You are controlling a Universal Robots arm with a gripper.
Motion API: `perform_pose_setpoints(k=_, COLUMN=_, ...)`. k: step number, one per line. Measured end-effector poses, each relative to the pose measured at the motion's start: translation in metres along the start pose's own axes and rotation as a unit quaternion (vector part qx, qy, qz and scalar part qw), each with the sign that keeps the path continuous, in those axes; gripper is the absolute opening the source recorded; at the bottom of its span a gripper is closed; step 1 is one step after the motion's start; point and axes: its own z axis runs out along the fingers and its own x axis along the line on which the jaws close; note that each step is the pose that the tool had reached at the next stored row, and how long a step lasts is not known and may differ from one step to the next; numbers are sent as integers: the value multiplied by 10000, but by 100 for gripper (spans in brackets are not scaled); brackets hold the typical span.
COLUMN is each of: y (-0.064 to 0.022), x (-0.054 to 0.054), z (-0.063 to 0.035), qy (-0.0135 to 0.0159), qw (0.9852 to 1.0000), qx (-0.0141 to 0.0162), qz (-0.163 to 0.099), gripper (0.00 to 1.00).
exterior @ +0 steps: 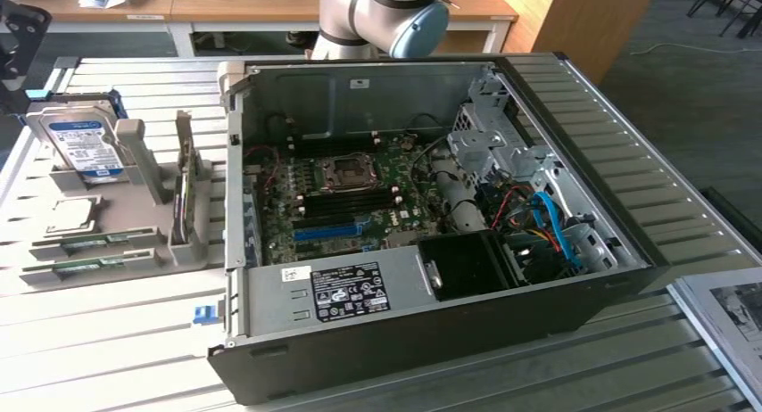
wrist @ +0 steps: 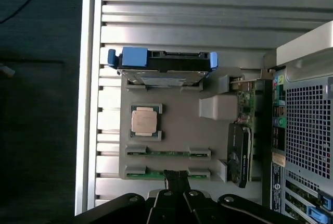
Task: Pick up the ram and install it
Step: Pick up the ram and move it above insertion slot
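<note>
Two green ram sticks stand on their long edges in the grey holder tray, one beside the other. In the exterior view they sit at the tray's near end, the first stick and the second. My gripper hangs high above the tray. Its black fingers are together and hold nothing, and their tips overlap the middle of the outer stick in the picture. The arm rises behind the open computer case. The motherboard lies inside with its black memory slots beside the processor socket.
On the tray also stand a silver hard drive with blue rails, a bare processor chip and an upright graphics card. The case's rear panel is next to the tray. A slatted white table carries everything.
</note>
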Motion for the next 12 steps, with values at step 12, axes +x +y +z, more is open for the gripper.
perform_pose_setpoints(k=12, y=0, x=0, z=0, qy=32, qw=9973, qx=-2, qz=-731, gripper=10)
